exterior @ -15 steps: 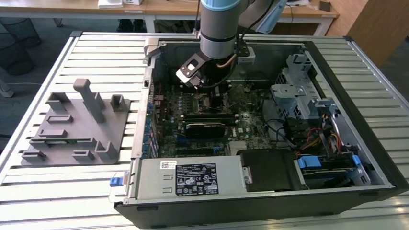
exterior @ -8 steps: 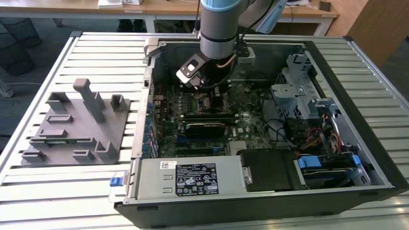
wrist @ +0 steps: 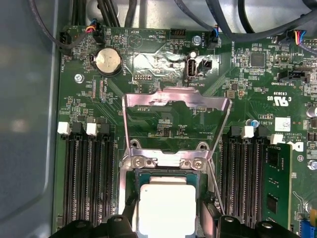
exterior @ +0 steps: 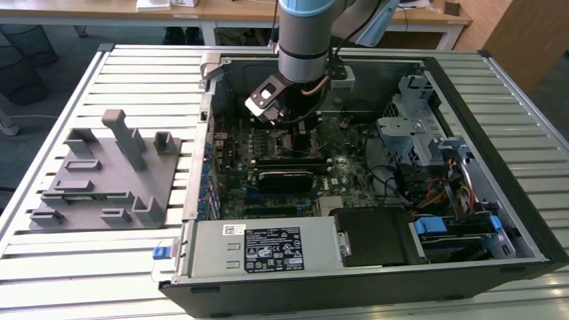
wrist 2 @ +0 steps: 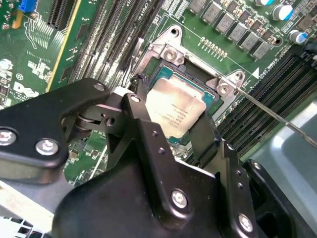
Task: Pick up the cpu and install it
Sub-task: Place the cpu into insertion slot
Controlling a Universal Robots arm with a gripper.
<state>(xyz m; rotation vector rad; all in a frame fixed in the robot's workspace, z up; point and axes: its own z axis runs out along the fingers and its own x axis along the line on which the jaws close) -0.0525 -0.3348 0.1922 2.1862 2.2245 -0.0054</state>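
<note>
Grey arm (exterior: 305,47), blue joint cap (exterior: 308,6), black screw-studded tool (wrist 2: 171,121)

A silver slatted metal table (exterior: 133,73) holds a grey plastic block tray (exterior: 102,177) beside an open black computer box (exterior: 356,283).

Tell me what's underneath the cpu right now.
The cpu is over the open socket on the green motherboard; the socket's rim shows around it. Whatever lies directly beneath is covered.
</note>
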